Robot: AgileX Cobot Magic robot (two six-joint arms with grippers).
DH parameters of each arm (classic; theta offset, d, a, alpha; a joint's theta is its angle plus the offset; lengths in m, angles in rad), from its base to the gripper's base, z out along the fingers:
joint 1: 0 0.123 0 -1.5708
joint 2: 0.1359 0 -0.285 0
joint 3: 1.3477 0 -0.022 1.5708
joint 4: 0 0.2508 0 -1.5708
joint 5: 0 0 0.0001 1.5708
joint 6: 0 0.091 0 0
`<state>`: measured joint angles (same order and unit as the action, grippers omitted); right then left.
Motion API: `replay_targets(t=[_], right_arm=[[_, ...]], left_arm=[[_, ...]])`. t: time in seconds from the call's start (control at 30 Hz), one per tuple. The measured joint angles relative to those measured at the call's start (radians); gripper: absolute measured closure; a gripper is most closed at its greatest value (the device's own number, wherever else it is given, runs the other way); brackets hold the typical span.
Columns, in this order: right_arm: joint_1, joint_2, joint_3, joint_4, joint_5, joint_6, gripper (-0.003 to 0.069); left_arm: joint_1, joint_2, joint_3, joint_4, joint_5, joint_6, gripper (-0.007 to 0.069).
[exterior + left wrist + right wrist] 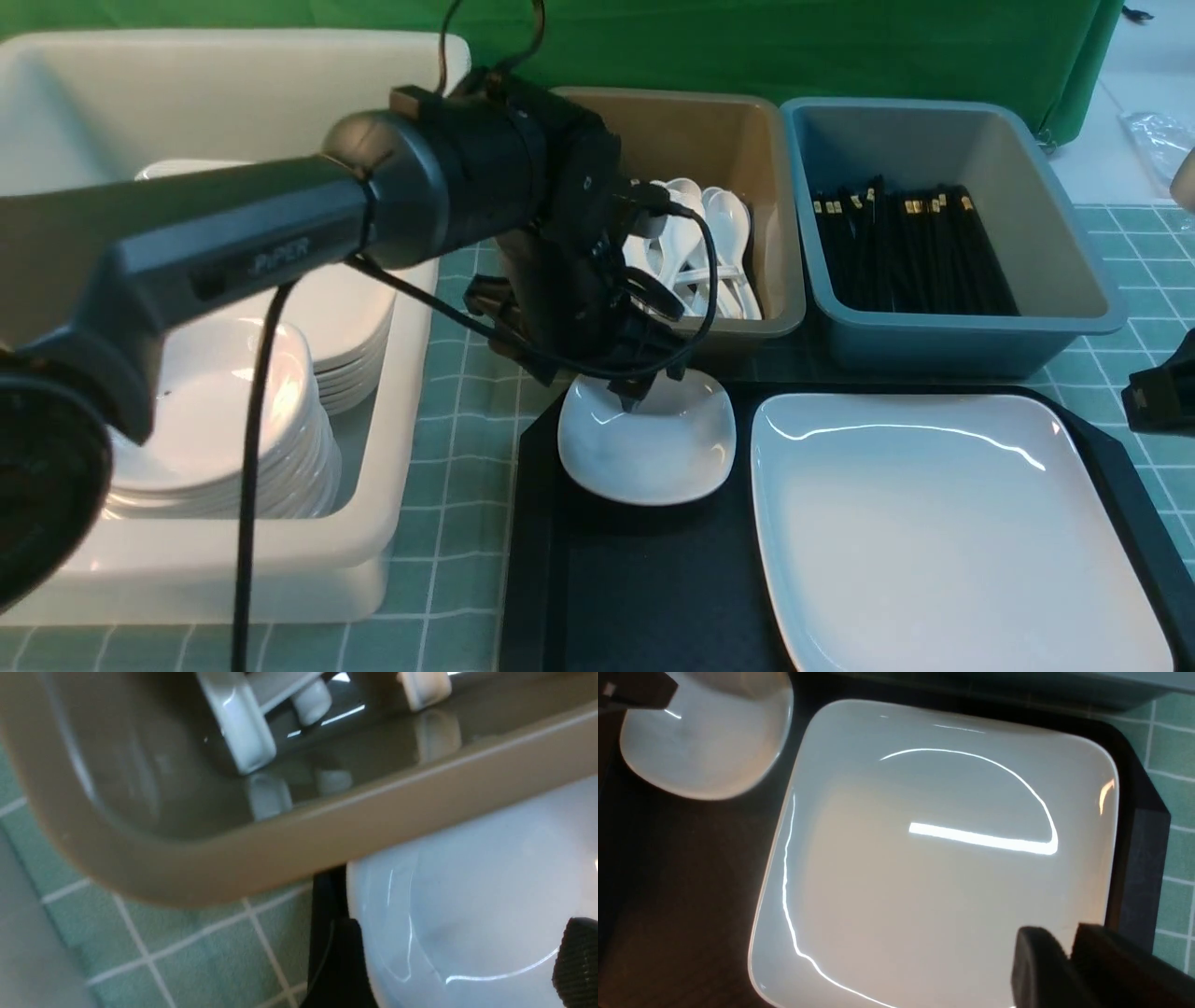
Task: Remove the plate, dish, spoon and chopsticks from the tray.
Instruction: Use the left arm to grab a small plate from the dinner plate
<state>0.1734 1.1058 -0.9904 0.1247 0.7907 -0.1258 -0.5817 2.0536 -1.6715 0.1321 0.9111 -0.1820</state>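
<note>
Left gripper [639, 385]: jaws spread with nothing between them. It hangs over the far rim of the dish [653, 457], at the far left corner of the tray [635, 597]. The left wrist view shows one ribbed fingertip [577, 961] above the dish.
Right gripper [1069, 940]: fingers drawn close together, nothing gripped. It hovers over the right side of the tray, above the right edge of the plate [943, 532].
Plate: large, glossy white, squarish with rounded corners. It lies flat on the tray and fills the right part.
Dish: small, white, rounded-square. It sits on the tray's far left corner, just beside the plate with a thin strip of tray between them.
Tray: black, rectangular, low-rimmed, with clipped corners. It rests on the tablecloth [457, 467].
Spoons [695, 243]: white soup spoons heaped in the brown tub [719, 140], just beyond the left part of the tray's far edge.
Chopsticks [910, 247]: black with gold bands, laid side by side in the blue-grey tub [1055, 243], just beyond the right part of the tray's far edge.
White tub [233, 84]: deep, standing left of the tray. It holds a stack of small dishes [215, 411] at the near side and a stack of plates [345, 317] farther back.
Tablecloth: green with a white grid, under the tray and all three tubs.
Backdrop [747, 47]: green cloth, well beyond the tray's far edge.
</note>
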Motion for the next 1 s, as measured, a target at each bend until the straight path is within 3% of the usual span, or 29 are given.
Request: replay_targets(t=[0.6,0.7,0.87,1.0], right_arm=[[0.000,0.000,0.000,0.000,-0.008,-0.015,0.0516],[0.000,0.000,0.000,0.000,-0.008,-0.015,0.0516],[0.000,0.000,0.000,0.000,-0.008,-0.015,0.0516],[0.000,0.000,0.000,0.000,-0.008,-0.015,0.0516]], left_arm=[[0.000,0.100,-0.009,0.027,-0.078,0.014,0.0099],[0.002,0.102,-0.010,0.035,-0.076,0.015,0.0200],[0.004,0.105,-0.015,0.025,-0.048,0.012,0.0466],[0.004,0.090,-0.017,0.022,-0.018,0.010,0.0478]])
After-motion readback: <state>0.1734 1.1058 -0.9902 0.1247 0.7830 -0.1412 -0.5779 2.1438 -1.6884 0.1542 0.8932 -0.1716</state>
